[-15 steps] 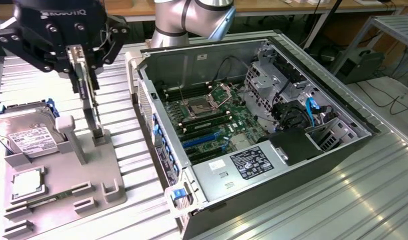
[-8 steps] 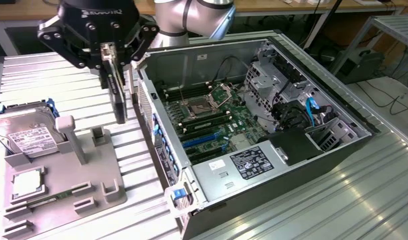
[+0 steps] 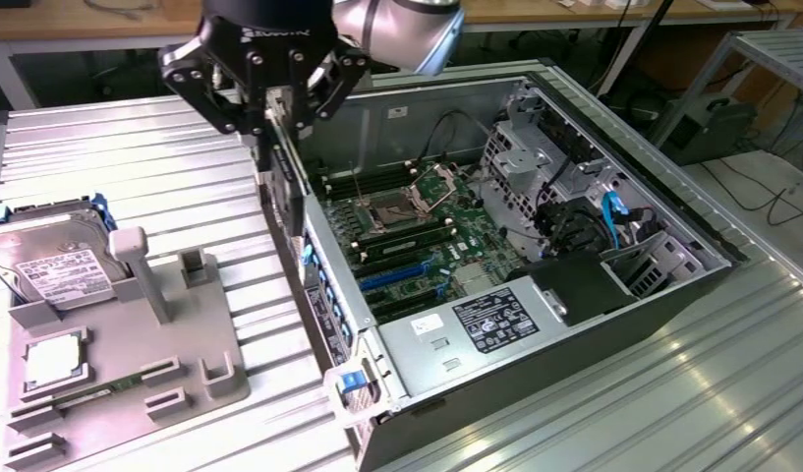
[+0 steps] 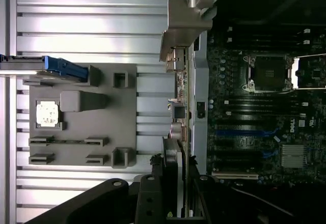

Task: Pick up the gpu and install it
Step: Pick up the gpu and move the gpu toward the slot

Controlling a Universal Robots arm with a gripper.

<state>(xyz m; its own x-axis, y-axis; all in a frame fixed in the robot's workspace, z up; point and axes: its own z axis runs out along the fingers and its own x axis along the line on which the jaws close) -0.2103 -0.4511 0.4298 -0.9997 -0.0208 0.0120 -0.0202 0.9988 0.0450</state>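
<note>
The gpu (image 3: 286, 177) is a thin dark card that I see edge-on, hanging upright from my gripper (image 3: 280, 106). My gripper is shut on the card's upper edge. The card hangs just above the left side wall of the open computer case (image 3: 506, 339), between the case and the grey fixture. In the wrist view the gpu (image 4: 182, 102) runs as a narrow strip out from my fingers (image 4: 170, 183), and its silver bracket (image 4: 186, 25) is at the far end. The motherboard (image 4: 265, 112), with its blue slots (image 4: 237, 132), lies just beside the card.
A grey fixture (image 3: 126, 383) on the ribbed metal table holds a silver hard drive (image 3: 47, 261), a processor chip (image 3: 54, 359) and a slim memory stick (image 4: 66, 141). Inside the case are drive cages (image 3: 533, 157), cables and a black shroud (image 3: 578, 285).
</note>
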